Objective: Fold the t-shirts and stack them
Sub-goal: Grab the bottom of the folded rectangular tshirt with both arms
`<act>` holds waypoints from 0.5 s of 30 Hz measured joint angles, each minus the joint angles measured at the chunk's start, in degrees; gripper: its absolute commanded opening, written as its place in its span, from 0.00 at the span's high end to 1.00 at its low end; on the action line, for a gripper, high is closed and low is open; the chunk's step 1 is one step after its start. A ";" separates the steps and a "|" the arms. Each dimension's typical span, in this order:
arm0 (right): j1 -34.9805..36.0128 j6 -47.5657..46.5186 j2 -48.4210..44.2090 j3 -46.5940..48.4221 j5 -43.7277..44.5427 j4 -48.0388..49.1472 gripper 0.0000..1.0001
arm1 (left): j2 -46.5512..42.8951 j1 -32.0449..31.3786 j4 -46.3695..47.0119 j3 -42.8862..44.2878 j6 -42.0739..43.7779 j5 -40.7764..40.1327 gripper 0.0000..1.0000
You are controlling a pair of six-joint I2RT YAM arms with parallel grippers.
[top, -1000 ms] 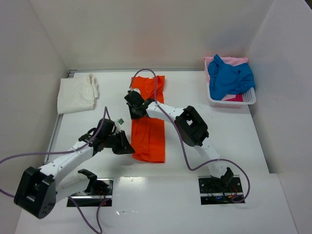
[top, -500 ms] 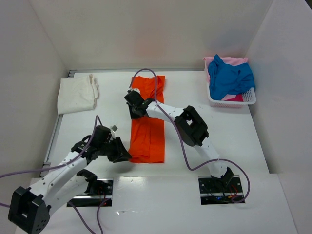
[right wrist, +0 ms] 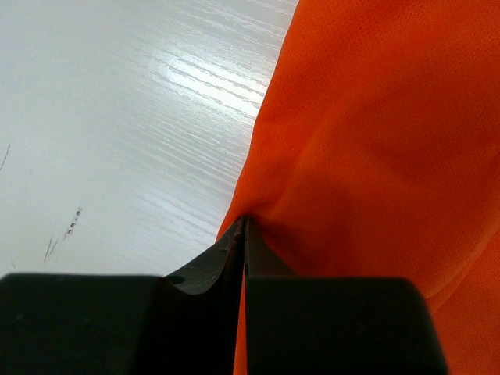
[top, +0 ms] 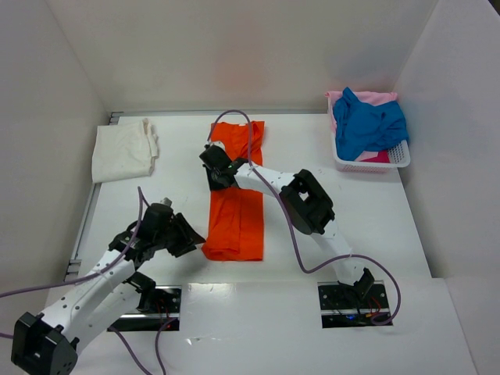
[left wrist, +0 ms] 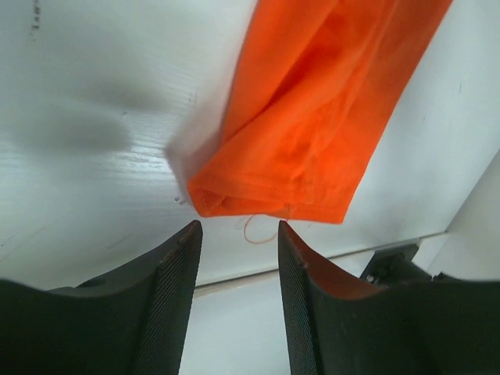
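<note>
The orange t-shirt (top: 238,211) is laid as a long, narrow folded strip at the centre of the top view. It is judged soft, light and limp; a doubled edge or corner is best taken, lest layers slip apart. Its left edge is pinched mid-length by the right gripper (top: 212,176), fingers clamped on cloth. Beside its lower left corner the left gripper (top: 194,237) is held with fingers apart, empty. A cream-white t-shirt (top: 123,150) is folded at upper left; the blue t-shirt (top: 367,121) is heaped in the basket (top: 373,164) at upper right.
</note>
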 measured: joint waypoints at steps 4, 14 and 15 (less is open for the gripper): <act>0.00 0.00 -0.02 -0.22 0.00 0.68 0.95 | 2.40 0.00 1.15 -0.20 -0.59 -1.66 0.43; 0.00 0.00 -0.02 -0.47 0.00 1.41 0.95 | 11.68 0.00 4.27 -0.22 0.06 -3.93 0.53; 0.00 -0.02 -0.02 -0.49 0.02 1.41 0.95 | 11.68 0.00 4.73 -0.22 0.09 -3.97 0.54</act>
